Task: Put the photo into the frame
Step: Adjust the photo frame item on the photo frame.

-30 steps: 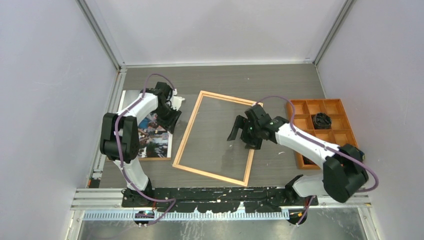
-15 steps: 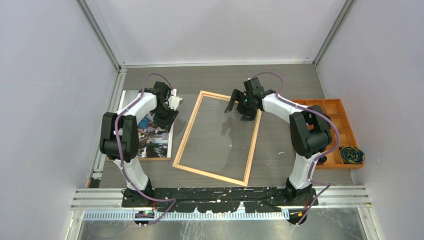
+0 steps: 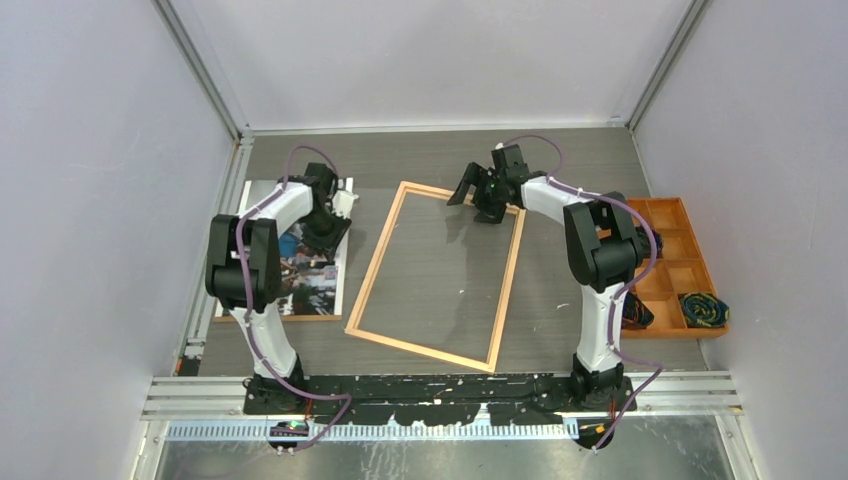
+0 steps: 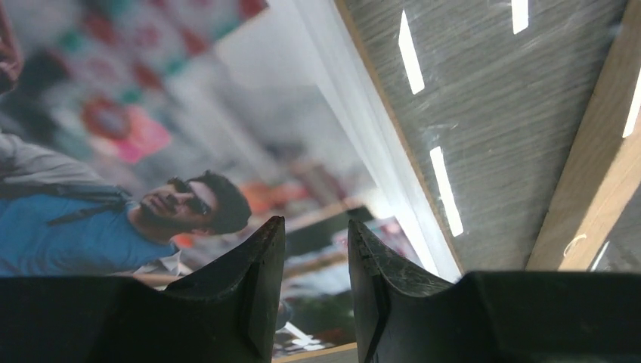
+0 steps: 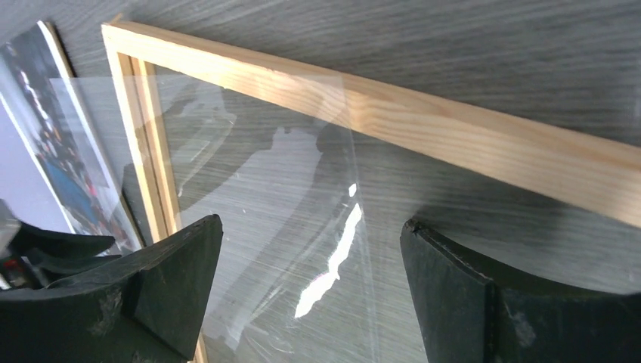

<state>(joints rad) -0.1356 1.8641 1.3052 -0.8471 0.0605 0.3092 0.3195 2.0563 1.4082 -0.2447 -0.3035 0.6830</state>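
Photo [image 3: 300,270] lies face up on the left of the table [image 3: 560,160], just outside the frame [image 3: 373,262]. Your left tool [image 4: 315,231] sits low over its right edge, fingers narrowly apart with nothing between, likely to drag it. Your right tool [image 5: 310,223] hangs wide open over the frame's far rail, probably to steady it.

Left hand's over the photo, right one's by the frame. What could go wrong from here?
The photo lies flat and glossy, with the left hand over its printed face, jaws narrowly apart: it may skid or scuff the print instead of lifting it.
The right hand hangs wide open above the frame, holding nothing, so the frame could slide if nudged.
A clear sheet lies across the frame's left rail; a hand pressing down might crack or smear it.
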